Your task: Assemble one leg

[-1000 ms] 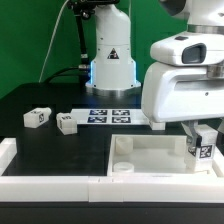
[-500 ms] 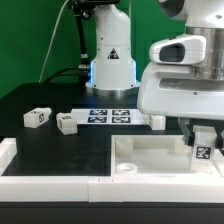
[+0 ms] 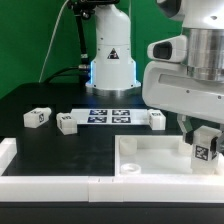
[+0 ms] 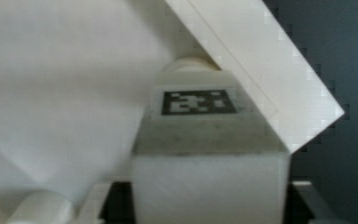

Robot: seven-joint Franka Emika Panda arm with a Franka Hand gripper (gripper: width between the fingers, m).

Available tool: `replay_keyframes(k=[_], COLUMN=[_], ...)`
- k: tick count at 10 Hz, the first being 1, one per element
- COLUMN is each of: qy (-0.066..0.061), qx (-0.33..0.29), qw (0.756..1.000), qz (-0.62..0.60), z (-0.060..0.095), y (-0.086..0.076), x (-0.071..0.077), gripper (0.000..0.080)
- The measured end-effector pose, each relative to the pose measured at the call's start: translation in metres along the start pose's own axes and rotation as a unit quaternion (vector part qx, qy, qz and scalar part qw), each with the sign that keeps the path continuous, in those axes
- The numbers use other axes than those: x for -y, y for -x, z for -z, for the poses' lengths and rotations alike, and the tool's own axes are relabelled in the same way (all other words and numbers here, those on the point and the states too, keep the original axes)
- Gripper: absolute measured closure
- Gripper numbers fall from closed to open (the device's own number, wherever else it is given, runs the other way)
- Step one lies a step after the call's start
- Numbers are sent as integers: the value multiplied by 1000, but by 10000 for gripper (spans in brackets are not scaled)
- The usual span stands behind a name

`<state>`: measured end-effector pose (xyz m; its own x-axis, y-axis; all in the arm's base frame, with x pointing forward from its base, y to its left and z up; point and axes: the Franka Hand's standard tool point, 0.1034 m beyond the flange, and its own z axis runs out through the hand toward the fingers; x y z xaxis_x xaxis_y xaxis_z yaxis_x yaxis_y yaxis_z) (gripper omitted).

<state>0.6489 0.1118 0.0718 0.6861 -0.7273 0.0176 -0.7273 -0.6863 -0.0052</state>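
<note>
- Gripper point(image 3: 205, 150) hangs at the exterior view's right, its fingers clamped on a leg point(image 3: 205, 149) whose square tag faces the camera.
- Seen from the wrist view, that leg point(image 4: 197, 140) fills the middle of the picture between the two dark fingers point(image 4: 101, 200), pointing toward a corner of the large white tray-like part point(image 3: 155, 160).
- Whether the leg's end already touches a corner socket cannot be told; it sits low over the part's near right corner.
- To do this step well, I judge the leg should stay upright and centred over the socket before any pressing or turning, since a tilted start would likely jam.
- Grip looks square across the block, which should help a straight descent.
- Three more legs point(image 3: 37, 117), point(image 3: 66, 123), point(image 3: 157, 120) lie loose on the black table point(image 3: 70, 150), apart from one another.
- Marker board point(image 3: 110, 116) lies flat behind them, near the arm's white base point(image 3: 111, 62).
- Green backdrop point(image 3: 30, 40) closes off the room behind.
</note>
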Motion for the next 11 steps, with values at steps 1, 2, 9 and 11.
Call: replay_keyframes(k=[1, 2, 9, 11], qy=[-2, -5, -14, -17], qx=[2, 5, -2, -7], qw=[1000, 999, 997, 984], qz=[-27, -54, 70, 180], z=[0, 0, -4, -3], y=[1, 3, 13, 15], x=[1, 3, 7, 9], gripper=[409, 409, 151, 151])
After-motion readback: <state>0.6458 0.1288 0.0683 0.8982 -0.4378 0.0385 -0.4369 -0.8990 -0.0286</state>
